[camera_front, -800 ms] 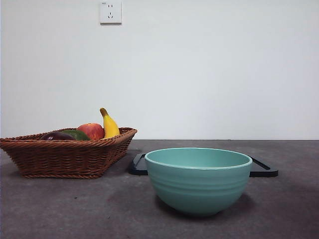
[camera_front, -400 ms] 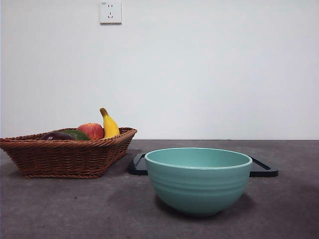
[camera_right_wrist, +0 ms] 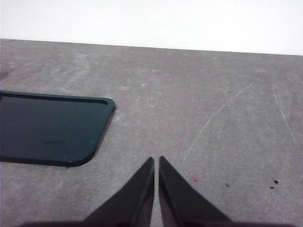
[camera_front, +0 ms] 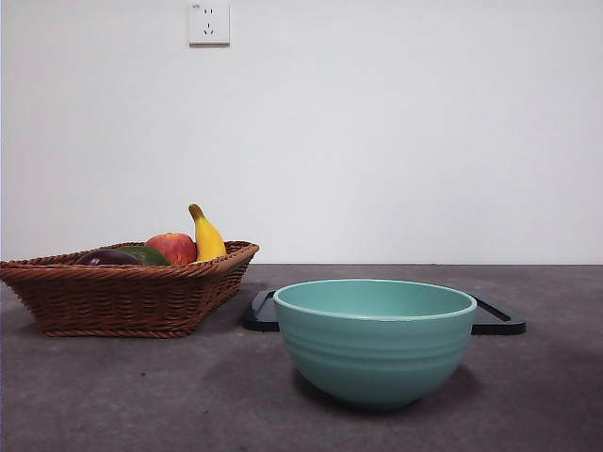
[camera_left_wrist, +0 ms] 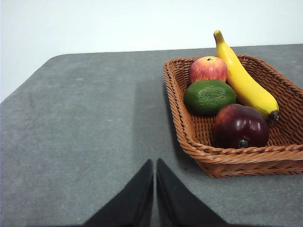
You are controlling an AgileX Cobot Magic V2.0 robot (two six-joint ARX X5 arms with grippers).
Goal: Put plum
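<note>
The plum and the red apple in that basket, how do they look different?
The plum is dark maroon, almost black; the red apple is red with yellow patches. The plum lies beside the banana's tip end, the apple beside its stem end. Both are rounded, similar in size, and in the wicker basket.

A teal bowl (camera_front: 375, 341) stands on the grey surface (camera_front: 141, 395), with a dark tray (camera_front: 497, 318) behind it. A wicker basket (camera_front: 122, 292) holds the plum (camera_front: 105, 257), a green fruit (camera_front: 146, 254), a red apple (camera_front: 173, 247) and a banana (camera_front: 206, 235). No gripper shows here to place them by.
</note>
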